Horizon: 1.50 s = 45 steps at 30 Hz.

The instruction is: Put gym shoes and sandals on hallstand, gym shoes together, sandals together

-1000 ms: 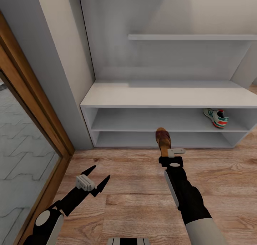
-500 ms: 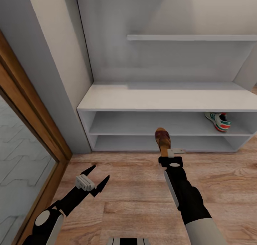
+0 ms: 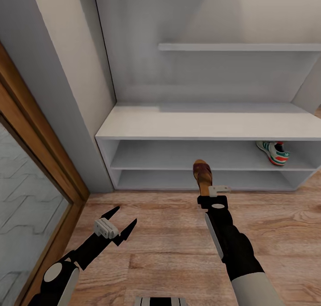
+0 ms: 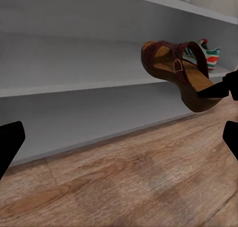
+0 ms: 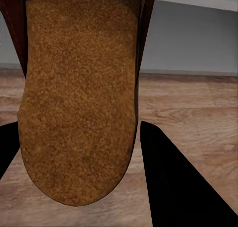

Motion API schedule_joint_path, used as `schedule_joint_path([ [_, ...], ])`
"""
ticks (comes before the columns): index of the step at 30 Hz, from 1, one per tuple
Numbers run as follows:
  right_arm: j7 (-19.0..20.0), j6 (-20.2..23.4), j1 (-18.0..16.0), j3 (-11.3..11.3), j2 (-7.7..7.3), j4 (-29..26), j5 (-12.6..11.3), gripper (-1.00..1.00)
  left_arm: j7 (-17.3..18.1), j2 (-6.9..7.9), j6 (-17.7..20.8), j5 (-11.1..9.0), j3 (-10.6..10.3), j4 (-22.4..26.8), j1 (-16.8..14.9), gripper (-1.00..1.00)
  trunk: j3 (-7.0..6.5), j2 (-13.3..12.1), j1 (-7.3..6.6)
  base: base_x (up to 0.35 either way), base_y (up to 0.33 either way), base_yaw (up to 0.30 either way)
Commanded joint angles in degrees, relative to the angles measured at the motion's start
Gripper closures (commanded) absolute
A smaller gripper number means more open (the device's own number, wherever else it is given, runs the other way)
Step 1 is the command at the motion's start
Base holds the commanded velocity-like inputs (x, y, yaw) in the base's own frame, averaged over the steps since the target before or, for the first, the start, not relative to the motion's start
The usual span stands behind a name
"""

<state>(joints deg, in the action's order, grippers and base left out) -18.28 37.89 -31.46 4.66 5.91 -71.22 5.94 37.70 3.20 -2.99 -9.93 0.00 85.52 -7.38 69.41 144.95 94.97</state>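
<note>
Nearest to you, your left gripper (image 3: 117,224) hangs low over the warm brown wood-plank corridor floor (image 3: 169,234), its two black fingers spread wide and holding nothing. Just beyond, your right gripper (image 3: 209,193) is pinched on the heel end of a dark maroon-brown open sandal with a tan cork footbed (image 3: 203,174), which is held off the floor with its toe pointing at the rack; the right wrist view looks straight along that footbed (image 5: 79,98). Ahead stands the wide, low, pale-grey hallstand (image 3: 196,123), the sandal hanging level with the front edge of its open shelves but not yet resting on one. Farther in, at the right end of the upper open shelf, one cream-white sneaker with green stripes and a red-orange heel (image 3: 273,151) already sits. By my reading, one shoe is placed, this sandal is about to go in, and the other gym shoe and sandal remain.
</note>
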Motion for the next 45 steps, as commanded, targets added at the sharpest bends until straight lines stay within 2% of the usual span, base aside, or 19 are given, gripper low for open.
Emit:
schedule_joint_path([
  [1, -0.1, -0.1, 0.0, 0.0, 0.0, 0.0, -0.2, 1.0, 0.0, 0.01, 0.0, 0.0, 0.0, 0.0, 0.0, -1.0, 0.0, 0.0, 0.0, 0.007, -0.001, 0.0],
  [12, 0.1, -0.1, 0.0, 0.0, -0.02, -0.1, -0.2, 1.0, -0.1, -0.02, 0.0, 0.0, 0.0, 0.0, 0.0, -1.0, 0.0, 0.0, 0.0, 0.011, 0.0, 0.0],
  [26, 0.1, -0.1, 0.1, 0.0, -0.02, -0.2, -0.2, 1.0, 0.0, -0.03, 0.0, 0.0, -0.1, 0.0, 0.0, -1.0, 0.0, 0.0, 0.0, 0.144, 0.0, 0.0],
  [45, 0.1, -0.1, 0.1, 0.0, -0.09, -0.3, -0.2, 1.0, 0.1, -0.04, 0.0, 0.0, -0.1, 0.0, 0.0, -1.0, 0.0, 0.0, 0.0, 0.017, 0.0, 0.0],
])
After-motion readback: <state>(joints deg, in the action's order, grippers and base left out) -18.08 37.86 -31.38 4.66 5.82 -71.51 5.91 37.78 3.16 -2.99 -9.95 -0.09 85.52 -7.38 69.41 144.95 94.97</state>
